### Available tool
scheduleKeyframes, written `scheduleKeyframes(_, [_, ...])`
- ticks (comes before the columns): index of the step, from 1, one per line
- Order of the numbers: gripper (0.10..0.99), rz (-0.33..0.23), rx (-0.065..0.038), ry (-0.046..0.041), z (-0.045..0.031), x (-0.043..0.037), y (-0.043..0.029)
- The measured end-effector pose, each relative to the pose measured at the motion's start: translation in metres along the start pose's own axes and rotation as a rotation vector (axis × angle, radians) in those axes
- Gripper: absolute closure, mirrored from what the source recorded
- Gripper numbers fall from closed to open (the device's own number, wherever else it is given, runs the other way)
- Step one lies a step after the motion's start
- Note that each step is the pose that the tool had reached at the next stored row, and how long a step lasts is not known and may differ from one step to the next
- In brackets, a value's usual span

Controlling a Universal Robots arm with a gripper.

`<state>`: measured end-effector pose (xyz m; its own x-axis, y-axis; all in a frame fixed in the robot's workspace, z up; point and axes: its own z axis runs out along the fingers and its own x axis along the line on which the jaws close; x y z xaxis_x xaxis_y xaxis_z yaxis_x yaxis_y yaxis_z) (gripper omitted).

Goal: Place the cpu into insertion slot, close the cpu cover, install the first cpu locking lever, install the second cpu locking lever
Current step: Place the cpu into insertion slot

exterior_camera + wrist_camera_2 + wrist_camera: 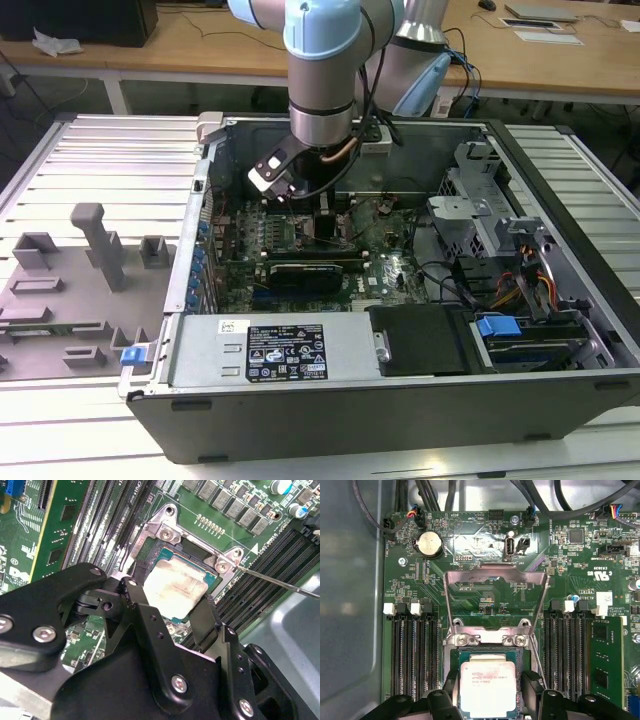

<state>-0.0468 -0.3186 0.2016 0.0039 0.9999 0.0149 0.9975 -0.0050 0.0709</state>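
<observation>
The cpu [487, 686], a square chip with a smeared silvery top [172, 587], lies level in the black-rimmed insertion slot [490, 649] on the green motherboard. My gripper [490, 692] reaches down over it, with one black finger [132, 592] near each of two opposite edges of the chip, wide open. The cpu cover [495, 574], a thin silver frame, stands swung up off the slot behind the chip. A thin locking lever rod [280, 582] sticks out beside the slot. In the exterior view the gripper [320, 215] is down inside the open computer case.
Long black memory slots [415, 655] run on both sides of the socket, one holding a green module [605, 665]. Cables [427, 495] hang at the board's edge. A black graphics card [310, 270], a power supply [270, 350] and drive bays [500, 250] crowd the case.
</observation>
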Motion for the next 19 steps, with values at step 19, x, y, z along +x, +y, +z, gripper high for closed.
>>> scheduleKeyframes(19, [0.482,-0.001,0.0,-0.0191,-0.0056,0.0001,0.0004])
